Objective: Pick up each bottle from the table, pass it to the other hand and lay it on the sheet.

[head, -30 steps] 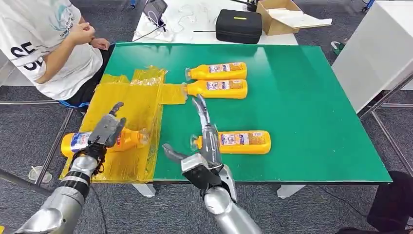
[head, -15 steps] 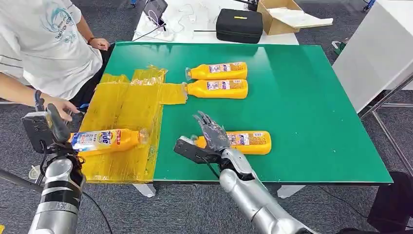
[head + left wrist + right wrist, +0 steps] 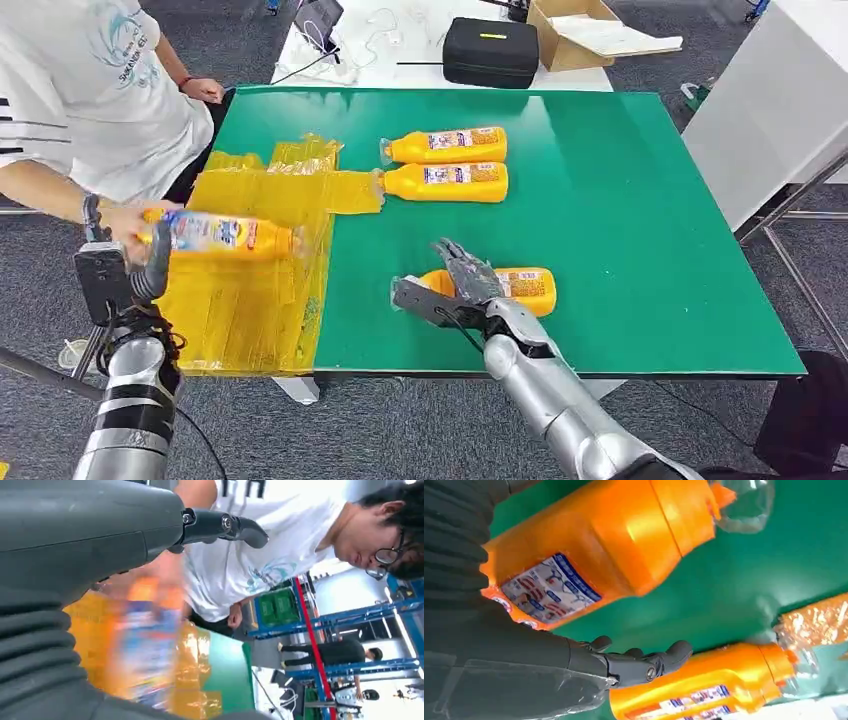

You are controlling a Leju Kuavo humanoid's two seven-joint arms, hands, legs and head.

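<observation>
Two orange bottles (image 3: 447,146) (image 3: 447,182) lie side by side at the far part of the green table (image 3: 620,200). A third orange bottle (image 3: 520,285) (image 3: 614,545) lies near the front edge. My right hand (image 3: 465,285) hovers over its cap end with fingers (image 3: 644,662) spread, not closed round it. A yellow sheet (image 3: 250,300) (image 3: 192,650) covers the table's left side. Above it a person's hand (image 3: 120,218) holds a fourth bottle (image 3: 220,235) (image 3: 145,645). My left hand (image 3: 125,275) is raised beside it, open, with nothing in it.
The person in a white shirt (image 3: 90,90) sits at the table's left. A black case (image 3: 490,52) and a cardboard box (image 3: 575,35) sit on a white table behind. A white cabinet (image 3: 780,100) stands to the right.
The person took the bottle off the sheet's near part and lifted it. My left hand drew back. My right hand turned and moved over the near bottle.
</observation>
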